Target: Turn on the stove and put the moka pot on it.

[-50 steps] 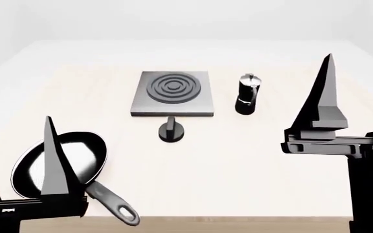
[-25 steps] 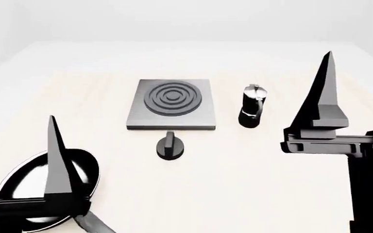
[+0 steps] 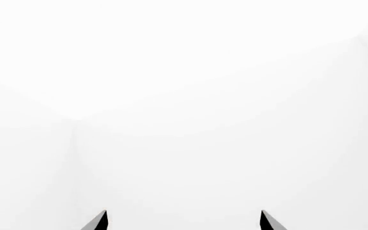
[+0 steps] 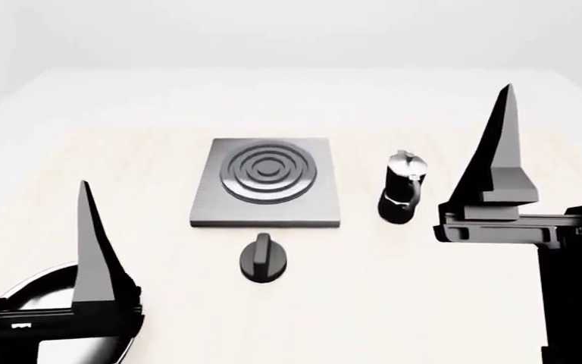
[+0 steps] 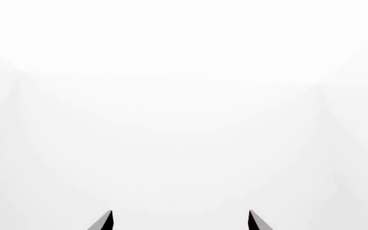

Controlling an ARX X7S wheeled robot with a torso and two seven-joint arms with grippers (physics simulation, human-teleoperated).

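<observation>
Head view: stove (image 4: pixel 267 182), landmark, flat on pale table (image 4: pixel 392 303). Knob (image 4: pixel 264 258) just in front of it, apart. Moka pot (image 4: pixel 402 189) upright beside stove's right edge, apart. Frying pan (image 4: pixel 48 318) well to front-left, partly behind left gripper (image 3: pixel 182 221). Right gripper (image 5: pixel 178 221) right of pot. Both sets of fingers spread wide, holding nothing.

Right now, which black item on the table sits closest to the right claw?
The moka pot: it stands just beside the right claw, while the knob and pan lie farther left.
</observation>
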